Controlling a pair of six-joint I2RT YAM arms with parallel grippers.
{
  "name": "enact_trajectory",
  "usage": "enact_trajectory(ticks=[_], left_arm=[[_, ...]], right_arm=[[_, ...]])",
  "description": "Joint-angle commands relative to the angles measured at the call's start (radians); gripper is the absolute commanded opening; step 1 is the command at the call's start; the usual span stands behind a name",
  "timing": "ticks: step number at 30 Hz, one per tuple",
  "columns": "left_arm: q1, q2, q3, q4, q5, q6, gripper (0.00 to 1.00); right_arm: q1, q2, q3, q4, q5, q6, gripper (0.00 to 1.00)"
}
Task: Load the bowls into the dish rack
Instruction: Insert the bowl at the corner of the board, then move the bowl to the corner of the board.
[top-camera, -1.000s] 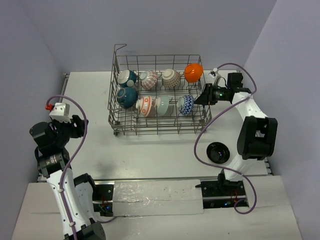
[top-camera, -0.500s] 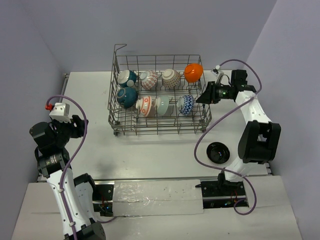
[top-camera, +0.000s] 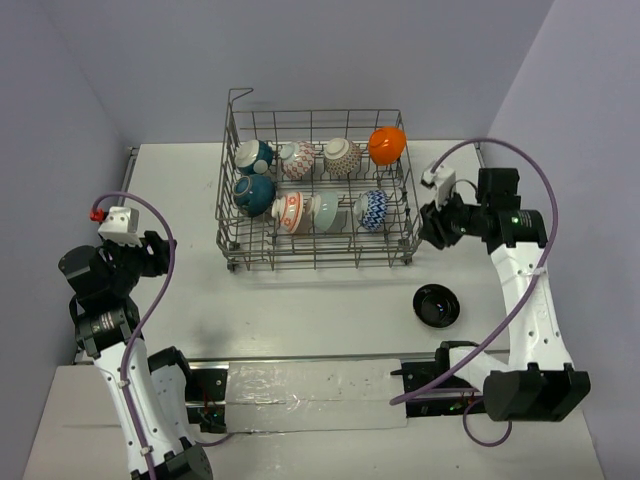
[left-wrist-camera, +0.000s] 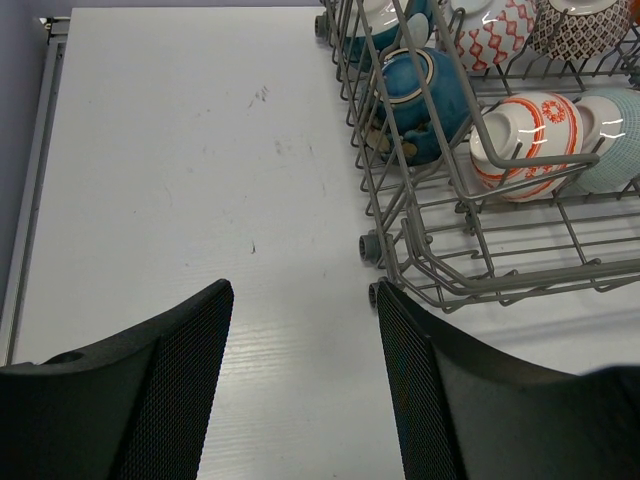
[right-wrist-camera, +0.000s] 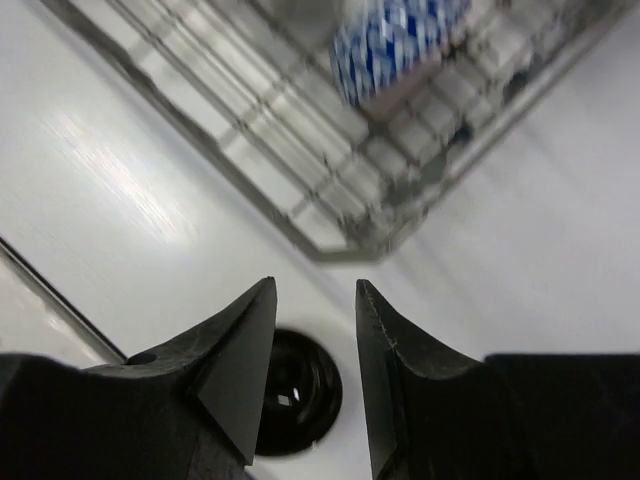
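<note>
The grey wire dish rack (top-camera: 310, 262) stands at the back centre of the table with several bowls on edge between its tines, among them an orange one (top-camera: 387, 144) and a blue-patterned one (top-camera: 373, 209). One black bowl (top-camera: 437, 305) sits upright on the table, right of the rack's near corner. My right gripper (top-camera: 430, 228) hovers beside the rack's right end, open and empty. In the right wrist view the black bowl (right-wrist-camera: 300, 390) lies below the right gripper (right-wrist-camera: 315, 290). My left gripper (top-camera: 155, 250) stays open and empty at the far left, well apart from the rack (left-wrist-camera: 480, 280).
The left wrist view shows a teal bowl (left-wrist-camera: 425, 90) and an orange-patterned bowl (left-wrist-camera: 525, 140) in the rack's near-left corner. Purple cables loop from both arms. Grey walls enclose the table at the back and sides.
My right arm has drawn back from the rack's right side toward the near right, and its jaws have widened. The left arm has not moved.
</note>
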Motion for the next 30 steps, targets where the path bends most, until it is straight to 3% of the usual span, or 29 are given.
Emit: enact_trajectory(ticks=[1,10,21,30], left_arm=[[0.006,-0.004,-0.007,0.013,0.019,-0.008,0.66],[0.006,0.002,-0.004,0.008,0.025,-0.003,0.66],[0.006,-0.002,0.002,-0.001,0.047,0.009,0.66],[0.006,-0.004,0.001,0.000,0.041,0.004,0.66]], right_arm=[[-0.009,-0.059,-0.090,-0.096,0.254,-0.102,0.46],[-0.052,-0.114,-0.227,-0.130,0.501,-0.105,0.50],[-0.244,-0.004,-0.332,-0.095,0.421,-0.208,0.51],[-0.265,0.105,-0.363,-0.078,0.342,-0.238,0.52]])
